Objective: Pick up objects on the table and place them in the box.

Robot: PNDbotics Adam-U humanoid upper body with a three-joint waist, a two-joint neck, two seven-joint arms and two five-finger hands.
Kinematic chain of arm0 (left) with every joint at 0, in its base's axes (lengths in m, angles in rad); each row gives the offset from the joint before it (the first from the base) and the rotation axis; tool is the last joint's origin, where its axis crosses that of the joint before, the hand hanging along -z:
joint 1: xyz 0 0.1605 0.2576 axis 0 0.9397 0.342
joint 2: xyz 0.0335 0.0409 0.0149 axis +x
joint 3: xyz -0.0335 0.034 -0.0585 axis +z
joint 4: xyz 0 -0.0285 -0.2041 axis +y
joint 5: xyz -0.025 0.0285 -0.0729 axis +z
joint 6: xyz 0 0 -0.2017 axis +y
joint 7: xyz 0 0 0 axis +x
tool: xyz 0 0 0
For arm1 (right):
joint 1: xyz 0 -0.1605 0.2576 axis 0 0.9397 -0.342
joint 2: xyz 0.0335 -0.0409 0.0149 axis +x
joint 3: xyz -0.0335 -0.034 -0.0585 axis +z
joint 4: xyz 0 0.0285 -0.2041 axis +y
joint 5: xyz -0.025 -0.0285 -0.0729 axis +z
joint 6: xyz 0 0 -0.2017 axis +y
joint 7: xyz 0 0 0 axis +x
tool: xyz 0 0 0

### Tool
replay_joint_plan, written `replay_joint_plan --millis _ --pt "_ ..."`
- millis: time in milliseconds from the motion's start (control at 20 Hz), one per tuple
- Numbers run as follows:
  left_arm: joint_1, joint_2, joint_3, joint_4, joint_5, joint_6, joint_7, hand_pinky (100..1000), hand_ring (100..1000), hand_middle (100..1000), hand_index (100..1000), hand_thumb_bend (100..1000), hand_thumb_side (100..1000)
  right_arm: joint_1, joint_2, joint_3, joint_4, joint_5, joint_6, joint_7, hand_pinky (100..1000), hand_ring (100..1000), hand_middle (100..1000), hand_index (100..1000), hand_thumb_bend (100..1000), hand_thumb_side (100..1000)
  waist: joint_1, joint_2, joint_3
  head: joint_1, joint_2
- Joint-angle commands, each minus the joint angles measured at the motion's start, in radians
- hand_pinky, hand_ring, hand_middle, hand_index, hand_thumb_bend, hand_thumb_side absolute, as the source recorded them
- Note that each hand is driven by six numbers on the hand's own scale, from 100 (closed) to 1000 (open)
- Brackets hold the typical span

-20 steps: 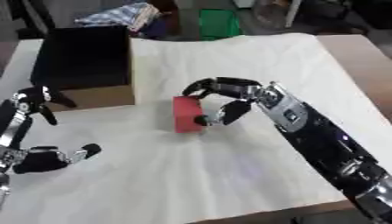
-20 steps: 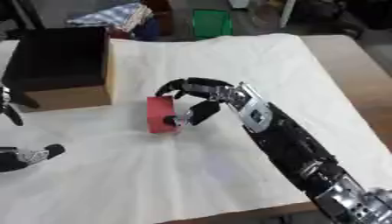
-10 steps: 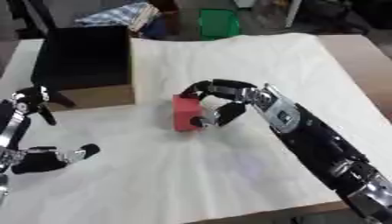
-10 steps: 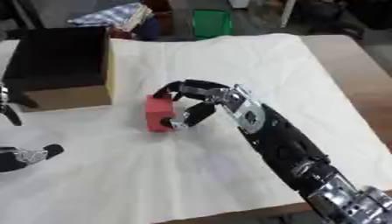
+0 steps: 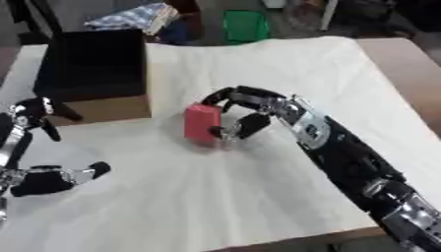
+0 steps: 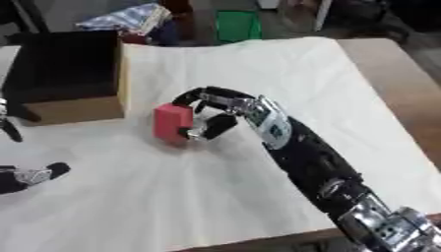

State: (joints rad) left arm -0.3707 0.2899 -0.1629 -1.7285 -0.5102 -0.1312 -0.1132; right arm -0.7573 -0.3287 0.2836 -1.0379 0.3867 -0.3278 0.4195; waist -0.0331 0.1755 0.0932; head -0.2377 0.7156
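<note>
Right hand point(image 5: 245, 113): reaches in from the counter's near right corner, fingers point(image 5: 226, 96) curled over the top of the red rectangular block point(image 5: 203, 124), thumb against its side.
Red block: upright on the white cloth-covered counter point(image 5: 284, 64), just beside the box.
Box: open black-lined cardboard box point(image 5: 93, 74), near the far left corner.
Left hand point(image 5: 34, 179): idle at the left edge, fingers apart.
</note>
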Motion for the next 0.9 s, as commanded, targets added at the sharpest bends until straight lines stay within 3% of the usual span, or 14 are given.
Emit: replay_joint_plan --millis 50,250,500,900 --pt "-0.013 0.007 -0.001 -0.014 0.004 -0.001 -0.001 423 694 562 630 803 100 -0.021 -0.007 -0.014 0.001 0.013 0.006 -0.081 684 667 487 843 184 137 0.004 -0.017 0.002 -0.003 -0.002" --pt "-0.013 0.006 -0.001 -0.015 0.006 0.0 -0.001 423 693 561 630 804 100 -0.028 -0.006 -0.02 -0.002 0.001 0.006 -0.168 626 545 363 817 131 100 0.007 -0.02 0.003 -0.005 -0.002" --pt "-0.012 0.005 -0.001 -0.015 0.008 0.0 0.0 423 692 561 630 804 100 -0.038 -0.011 -0.022 -0.009 -0.022 0.011 -0.211 619 534 352 814 106 100 0.009 -0.024 0.004 -0.007 -0.002" --pt "-0.01 0.005 -0.001 -0.016 0.01 0.0 0.0 422 691 560 629 804 100 -0.075 -0.04 -0.025 -0.036 -0.062 0.013 -0.215 622 538 359 816 108 100 0.005 -0.033 0.008 -0.008 -0.003"
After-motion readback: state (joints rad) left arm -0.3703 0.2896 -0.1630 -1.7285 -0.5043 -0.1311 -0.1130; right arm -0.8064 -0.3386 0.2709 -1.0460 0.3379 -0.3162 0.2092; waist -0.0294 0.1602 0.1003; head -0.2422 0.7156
